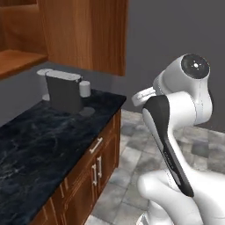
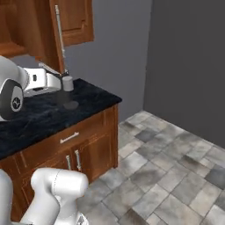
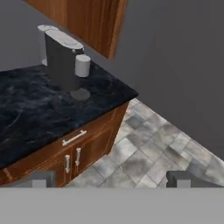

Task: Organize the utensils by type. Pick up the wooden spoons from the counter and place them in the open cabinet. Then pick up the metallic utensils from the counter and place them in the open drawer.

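Nearest to you, in the hand view, the claw (image 3: 111, 179) has its two dark finger tips (image 3: 39, 178) set far apart at the bottom corners, jaws spread as wide as they go, with nothing between them but tiled floor (image 3: 144, 148). You cannot make out the claw itself from the left base camera, where the bulky white arm (image 1: 184, 110) blocks the lower right.

Beyond the tips comes the wooden front under the tabletop: a drawer front with a horizontal handle (image 3: 73, 137) and, below it, two cabinet doors with upright handles (image 3: 72, 159). From these views you can tell that the drawer is closed.

Next is the dark marbled tabletop (image 3: 26, 113), its right end cut square at the corner. Toward its back right corner stands a dark coffee machine (image 3: 61, 61) with a pale cup-like cylinder (image 3: 82, 65) at its front; its rear part is hard to read.

Farthest, the wooden wall cabinet (image 1: 83, 30) hangs above the back edge, cut off by the frame top, and at the left base view's left edge an open shelf (image 1: 17, 59) shows. The wooden spoons and metallic utensils cannot be made out anywhere on the visible stretch of tabletop.
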Tool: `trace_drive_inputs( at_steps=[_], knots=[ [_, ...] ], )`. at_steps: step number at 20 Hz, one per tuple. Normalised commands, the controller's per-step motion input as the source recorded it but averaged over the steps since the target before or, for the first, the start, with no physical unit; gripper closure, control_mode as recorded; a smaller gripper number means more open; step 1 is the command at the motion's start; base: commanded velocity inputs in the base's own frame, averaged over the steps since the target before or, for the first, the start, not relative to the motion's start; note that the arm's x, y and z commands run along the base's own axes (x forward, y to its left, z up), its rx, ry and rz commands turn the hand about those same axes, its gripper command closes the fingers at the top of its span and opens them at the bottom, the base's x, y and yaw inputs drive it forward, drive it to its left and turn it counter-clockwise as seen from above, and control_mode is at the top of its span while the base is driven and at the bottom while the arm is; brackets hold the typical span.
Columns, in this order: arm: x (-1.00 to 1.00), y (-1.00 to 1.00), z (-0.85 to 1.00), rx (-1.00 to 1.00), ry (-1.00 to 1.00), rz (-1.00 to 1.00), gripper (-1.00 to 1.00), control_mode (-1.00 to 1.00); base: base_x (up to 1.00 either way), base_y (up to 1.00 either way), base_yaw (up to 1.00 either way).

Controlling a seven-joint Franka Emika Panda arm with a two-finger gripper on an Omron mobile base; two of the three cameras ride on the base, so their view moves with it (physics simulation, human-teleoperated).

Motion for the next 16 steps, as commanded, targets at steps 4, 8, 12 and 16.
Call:
trace_drive_inputs(
  at_steps=[4, 8, 12, 16],
  knots=[
    [0.00, 0.00, 0.00, 0.00, 0.00, 0.00, -1.00, 1.00, -0.24, 0.00, -0.99],
    [0.00, 0.00, 0.00, 0.00, 0.00, 0.00, -1.00, 1.00, -0.20, 0.00, -1.00],
    [0.00, 0.00, 0.00, 0.00, 0.00, 0.00, -1.00, 1.00, -0.07, 0.00, -1.00],
    [0.00, 0.00, 0.00, 0.00, 0.00, 0.00, -1.00, 1.00, 0.00, 0.00, -1.00]
  ],
)
